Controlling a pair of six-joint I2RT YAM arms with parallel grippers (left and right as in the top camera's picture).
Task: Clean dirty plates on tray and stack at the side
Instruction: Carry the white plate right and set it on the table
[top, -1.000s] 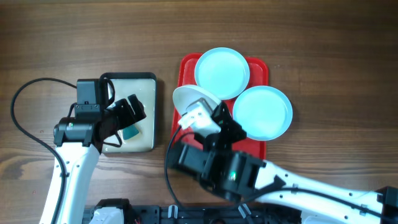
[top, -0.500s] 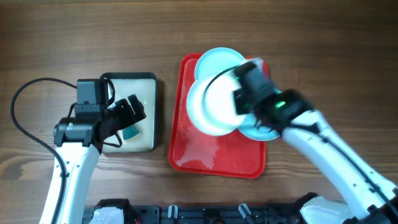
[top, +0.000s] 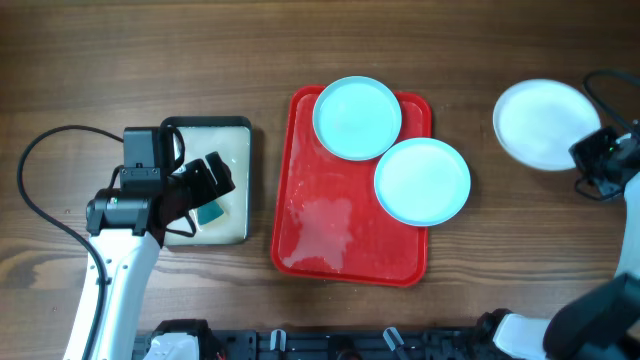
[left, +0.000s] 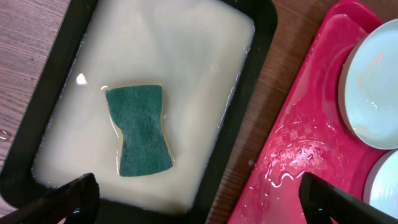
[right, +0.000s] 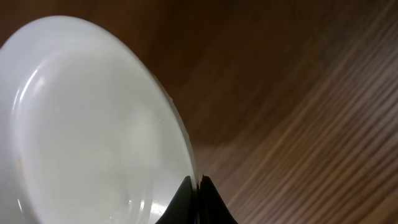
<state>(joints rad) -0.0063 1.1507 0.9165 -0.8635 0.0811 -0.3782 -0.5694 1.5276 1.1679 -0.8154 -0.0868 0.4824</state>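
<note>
Your right gripper (right: 198, 194) is clenched on the rim of the white plate (right: 93, 124), which tilts over the table (right: 311, 93) well to the right of the red tray (top: 320, 230). You cannot tell whether its far edge touches the wood. The arm comes in from the right, so lowering and letting go looks like the next move. The upper pale blue plate (top: 357, 118) and lower pale blue plate (top: 422, 180) wait on that tray, nearer this arm. Your left gripper (left: 199, 202) hangs spread wide over the sponge (left: 138, 129), whose long axis lies crosswise to the jaws.
</note>
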